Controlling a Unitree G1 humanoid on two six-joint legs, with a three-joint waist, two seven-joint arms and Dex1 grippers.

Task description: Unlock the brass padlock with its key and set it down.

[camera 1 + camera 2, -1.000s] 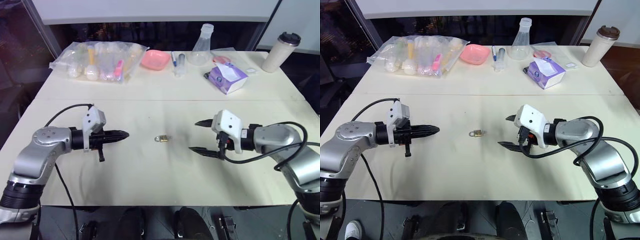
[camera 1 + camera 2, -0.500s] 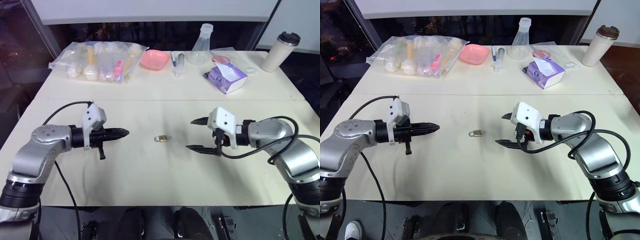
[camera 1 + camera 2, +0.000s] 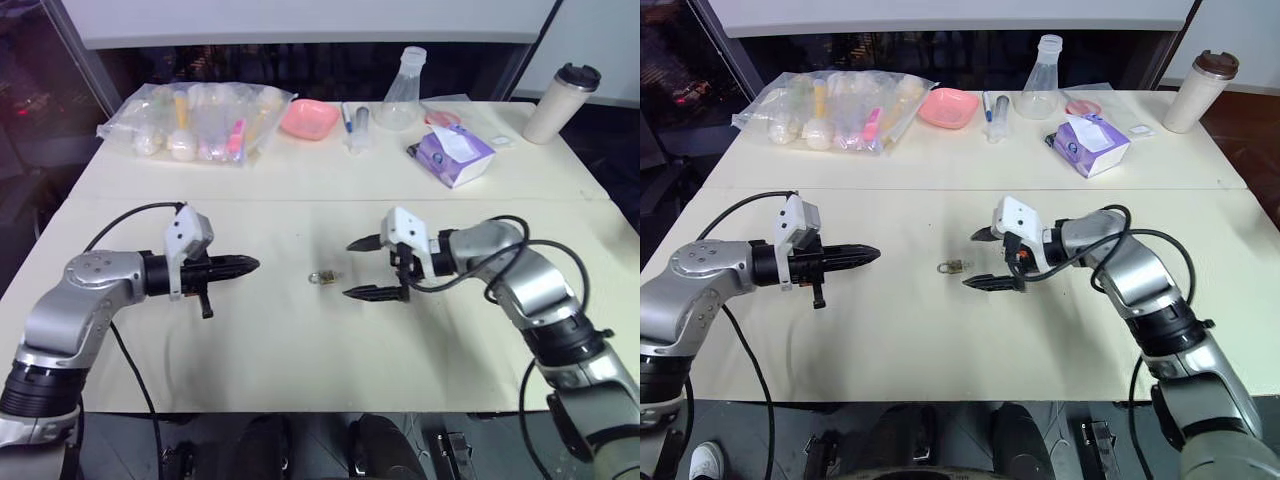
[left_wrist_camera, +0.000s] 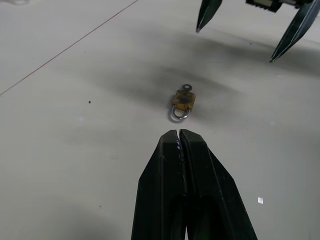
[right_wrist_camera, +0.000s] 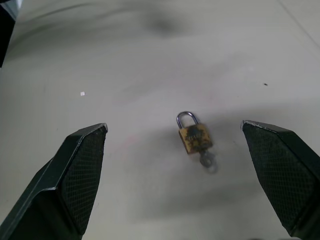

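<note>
brass padlock (image 3: 322,277) lies flat mid-frame on the bench (image 3: 300,340), key in its base. right pincer (image 3: 353,268) hangs just beside it, spread wide, likely lining up a grab. left pincer (image 3: 252,266), pressed closed and empty, waits centre-left.

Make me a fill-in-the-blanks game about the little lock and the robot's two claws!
1. The brass padlock lies flat on the ____.
2. The right gripper is ____, its fingers spread wide.
3. The left gripper is ____, fingers pressed together.
4. The thing sticking out of the padlock's bottom is a ____.

Missing words: table; open; shut; key
</note>
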